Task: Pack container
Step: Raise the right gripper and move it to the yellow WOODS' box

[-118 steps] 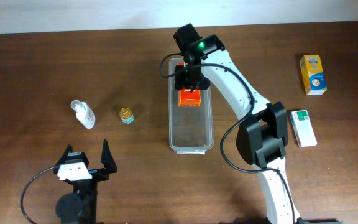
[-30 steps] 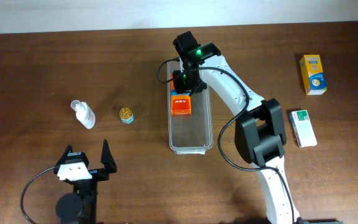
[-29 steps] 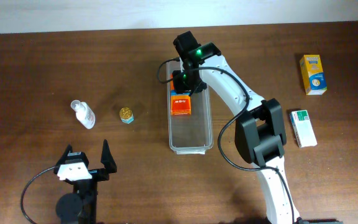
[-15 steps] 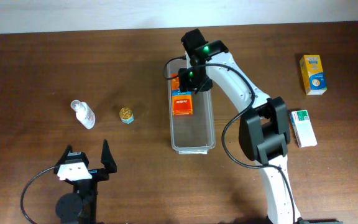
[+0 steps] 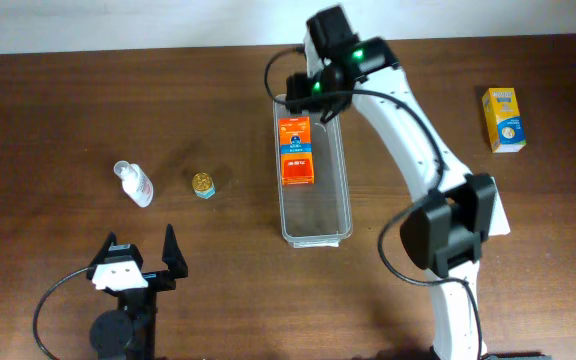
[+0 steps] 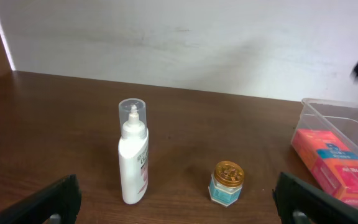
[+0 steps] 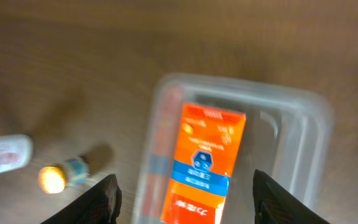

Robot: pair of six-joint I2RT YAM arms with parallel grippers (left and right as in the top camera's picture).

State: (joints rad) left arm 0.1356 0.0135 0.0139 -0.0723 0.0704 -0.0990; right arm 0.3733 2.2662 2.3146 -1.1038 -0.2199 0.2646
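while box (image 5: pixel 296 152) lies inside, container (image 5: pixel 318 212) runs near-to-far

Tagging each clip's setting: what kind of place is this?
Probably a robot lab bench: bare wooden table against a plain wall, a left arm and right arm, and a bottle, jar and yellow box spread around a clear container.

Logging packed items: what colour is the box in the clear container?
Orange box with a blue band; clearest in the right wrist view.
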